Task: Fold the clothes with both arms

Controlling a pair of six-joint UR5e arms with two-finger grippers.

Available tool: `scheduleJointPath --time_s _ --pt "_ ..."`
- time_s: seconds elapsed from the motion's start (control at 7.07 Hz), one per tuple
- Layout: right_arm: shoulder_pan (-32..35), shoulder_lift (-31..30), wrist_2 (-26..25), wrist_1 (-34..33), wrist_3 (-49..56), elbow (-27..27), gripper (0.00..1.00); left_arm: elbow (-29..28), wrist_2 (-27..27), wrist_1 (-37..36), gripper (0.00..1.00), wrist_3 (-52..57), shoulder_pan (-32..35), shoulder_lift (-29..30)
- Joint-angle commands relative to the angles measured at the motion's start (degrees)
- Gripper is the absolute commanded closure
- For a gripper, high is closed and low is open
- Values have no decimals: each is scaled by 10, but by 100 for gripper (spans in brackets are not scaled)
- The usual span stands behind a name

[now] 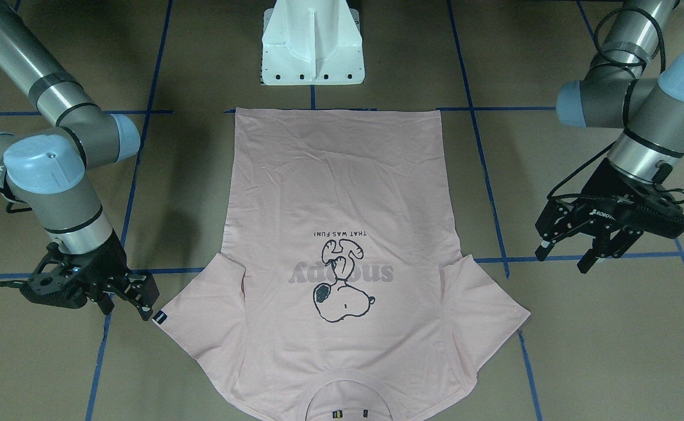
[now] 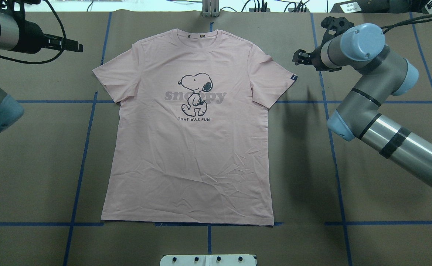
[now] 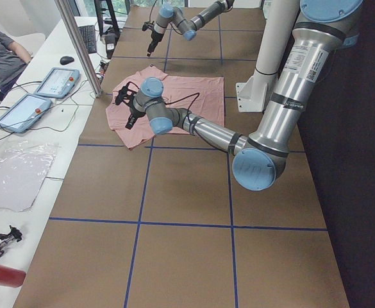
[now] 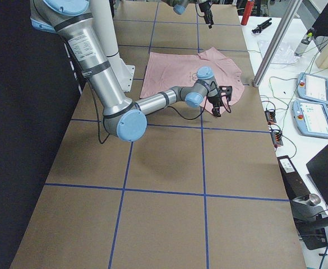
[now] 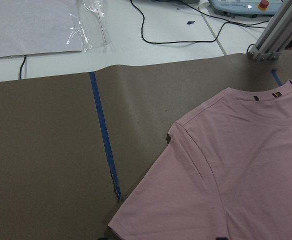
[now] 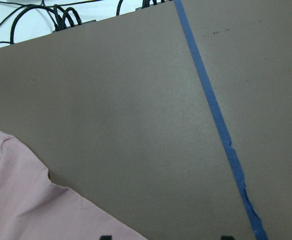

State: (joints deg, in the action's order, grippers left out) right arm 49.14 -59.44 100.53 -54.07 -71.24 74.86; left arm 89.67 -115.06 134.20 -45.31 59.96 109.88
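While both arms hang out to the sides, the pink T-shirt (image 2: 186,155) lies flat and print-up mid-table, sleeves spread, collar (image 1: 347,383) at the far edge from the robot and hem (image 2: 186,221) near the white pedestal base (image 1: 312,52); a few wrinkles in the lower body, dog print (image 2: 197,92) fully visible. Left gripper (image 1: 567,256) has its fingers spread and empty, over bare brown table (image 2: 349,166), apart from the left sleeve. Right gripper (image 1: 126,307) is also spread with nothing in it; its wrist view shows one fingertip over the sleeve edge and the other over bare table. One right finger sits just beside the black sleeve tag (image 1: 159,317); can't tell if it touches the cloth. Neither gripper holds the shirt
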Motion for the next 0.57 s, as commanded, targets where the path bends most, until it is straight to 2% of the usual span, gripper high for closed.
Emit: scheduleJointPath --time_s 0.0,0.42 --pt "-26 37 -52 20 -1 -65 24 0 1 3 20 1 0 0" --pt "-35 32 -53 19 11 -67 28 -3 0 3 20 3 0 2"
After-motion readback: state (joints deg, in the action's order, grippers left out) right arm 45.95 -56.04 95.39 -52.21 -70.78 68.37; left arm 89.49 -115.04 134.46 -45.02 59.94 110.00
